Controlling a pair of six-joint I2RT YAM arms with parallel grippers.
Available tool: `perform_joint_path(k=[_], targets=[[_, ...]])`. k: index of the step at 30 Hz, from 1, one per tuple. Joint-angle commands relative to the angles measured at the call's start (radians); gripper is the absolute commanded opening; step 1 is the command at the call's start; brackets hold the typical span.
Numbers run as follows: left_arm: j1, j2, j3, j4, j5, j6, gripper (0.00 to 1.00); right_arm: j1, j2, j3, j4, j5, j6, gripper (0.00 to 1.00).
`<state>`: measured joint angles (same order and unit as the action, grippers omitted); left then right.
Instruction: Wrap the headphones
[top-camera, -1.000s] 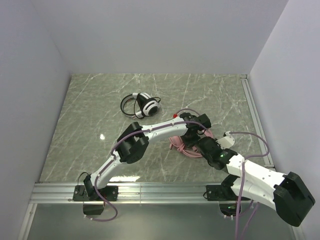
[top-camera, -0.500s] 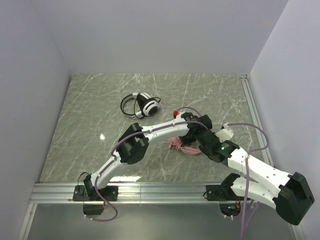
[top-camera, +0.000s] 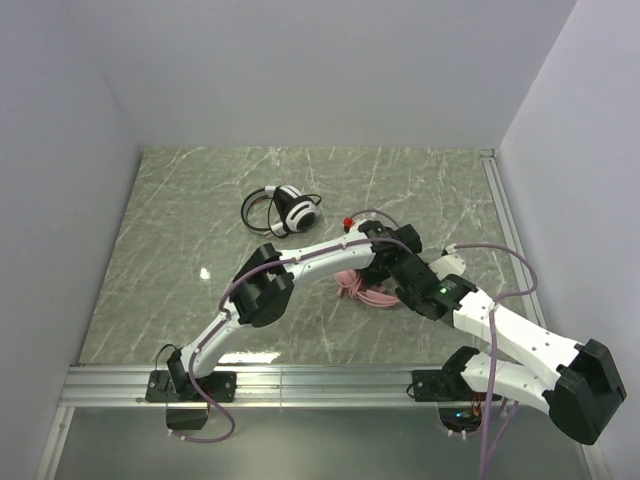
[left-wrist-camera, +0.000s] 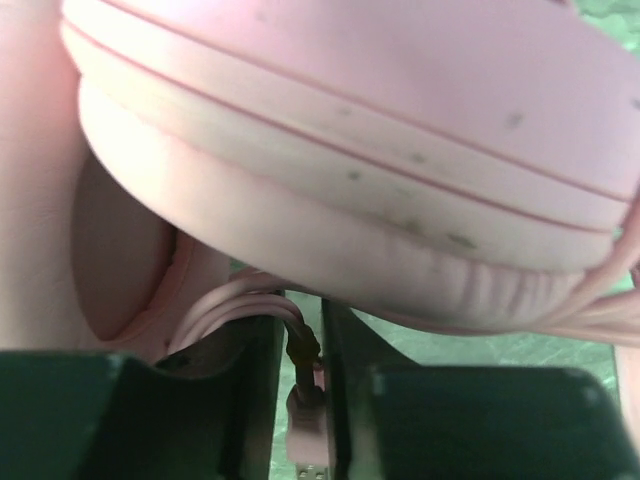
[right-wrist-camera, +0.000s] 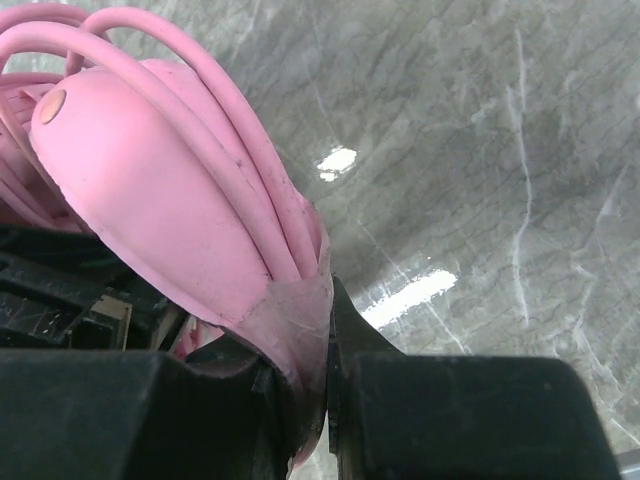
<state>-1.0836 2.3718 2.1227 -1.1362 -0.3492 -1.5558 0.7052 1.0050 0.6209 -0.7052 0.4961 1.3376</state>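
Clamping the pink plastic headset (right-wrist-camera: 150, 190) near the grey marble table's (top-camera: 200, 200) middle in my right gripper (right-wrist-camera: 300, 390), I am fearing its thin pink cable (right-wrist-camera: 245, 150) is unwinding if my left gripper (left-wrist-camera: 300, 380), whose hold I cannot tell, is letting go.

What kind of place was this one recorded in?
Probably a lab robot test cell, not a home: plain white walls box in a marble-patterned tabletop, and an aluminium rail at its near edge carries the left arm and right arm.
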Motion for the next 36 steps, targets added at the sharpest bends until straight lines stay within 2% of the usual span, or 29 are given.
perform_joint_path(k=[1,11,20,29,31,36], targets=[[-0.038,0.030,-0.076,0.024,-0.188,0.025,0.28,0.033,-0.085,0.050,0.127,0.015,-0.017,0.00],[-0.038,-0.032,-0.069,0.044,-0.168,0.080,0.25,0.031,-0.152,-0.018,0.161,0.029,-0.045,0.00],[-0.062,-0.112,-0.159,0.112,-0.146,0.118,0.24,0.024,-0.200,-0.082,0.234,0.061,-0.025,0.00],[-0.091,-0.048,-0.133,0.090,-0.131,0.134,0.25,0.011,-0.181,-0.030,0.216,0.053,-0.054,0.00],[-0.085,-0.019,-0.089,0.052,-0.189,0.122,0.25,0.011,-0.171,-0.012,0.179,0.026,-0.038,0.00],[-0.075,0.029,-0.026,0.010,-0.244,0.132,0.18,0.010,-0.140,0.045,0.101,-0.025,-0.038,0.00]])
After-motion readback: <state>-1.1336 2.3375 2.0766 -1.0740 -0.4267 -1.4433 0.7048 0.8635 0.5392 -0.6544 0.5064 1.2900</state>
